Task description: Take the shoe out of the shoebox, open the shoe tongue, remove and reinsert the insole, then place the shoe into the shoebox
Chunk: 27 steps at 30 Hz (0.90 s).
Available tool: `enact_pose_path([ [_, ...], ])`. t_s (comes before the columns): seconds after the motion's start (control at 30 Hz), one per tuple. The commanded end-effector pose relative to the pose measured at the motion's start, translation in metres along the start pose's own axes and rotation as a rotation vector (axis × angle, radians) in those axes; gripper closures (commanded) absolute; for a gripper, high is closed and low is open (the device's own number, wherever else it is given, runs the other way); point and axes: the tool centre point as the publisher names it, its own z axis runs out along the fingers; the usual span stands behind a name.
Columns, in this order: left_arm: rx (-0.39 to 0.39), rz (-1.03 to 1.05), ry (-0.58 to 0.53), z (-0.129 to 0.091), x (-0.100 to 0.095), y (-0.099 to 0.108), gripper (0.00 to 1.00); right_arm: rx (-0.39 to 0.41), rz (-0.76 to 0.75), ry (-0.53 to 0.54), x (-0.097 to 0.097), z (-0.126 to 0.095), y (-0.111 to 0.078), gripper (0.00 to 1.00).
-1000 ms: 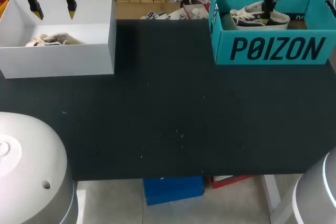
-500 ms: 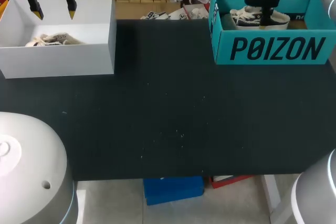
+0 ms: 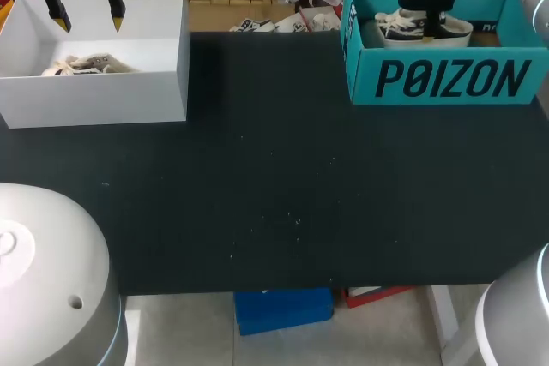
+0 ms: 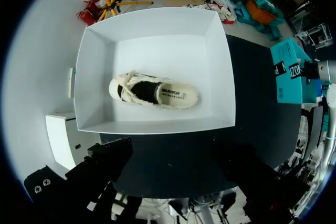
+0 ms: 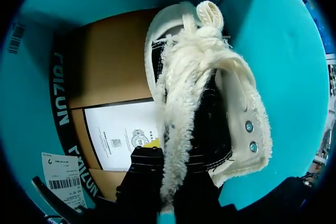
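Note:
A teal shoebox point(image 3: 446, 79) stands at the back right of the table. Inside it lies a black and cream shoe point(image 3: 412, 30) with fleece lining. My right gripper point(image 3: 433, 21) reaches down into the box from above. In the right wrist view that gripper point(image 5: 168, 182) is shut on the fleecy side edge of the shoe point(image 5: 231, 103), which sits against the teal wall point(image 5: 283, 51). At the back left, my left gripper point(image 3: 86, 16) hangs open above a white box point(image 3: 111, 96) that holds a second cream shoe point(image 3: 81, 64); this cream shoe point(image 4: 152, 92) sits upright.
The black tabletop point(image 3: 274, 177) stretches between the two boxes. A printed paper sheet point(image 5: 121, 129) and brown card point(image 5: 110, 56) cover the teal box's floor beside the shoe. The white box point(image 4: 157, 30) has tall walls around its shoe.
My right gripper's fingers have closed onto the shoe's fleecy side edge, and its wrist has shifted slightly over the teal box. The left arm has not moved.

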Motion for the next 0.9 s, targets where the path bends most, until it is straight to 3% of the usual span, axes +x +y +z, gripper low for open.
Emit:
enact_pose_path([
  [0.03, -0.002, -0.001, -0.001, -0.001, 0.0, 0.0, 0.0, 0.001, 0.01, -0.014, 0.004, -0.026, -0.004, 1.0],
  [0.57, -0.002, -0.001, -0.001, -0.001, 0.0, 0.0, 0.0, -0.008, 0.056, -0.139, 0.029, -0.13, -0.027, 1.0],
  [0.9, -0.002, -0.001, -0.001, -0.001, 0.0, 0.0, 0.0, 0.005, 0.066, -0.244, 0.055, -0.216, -0.033, 1.0],
])
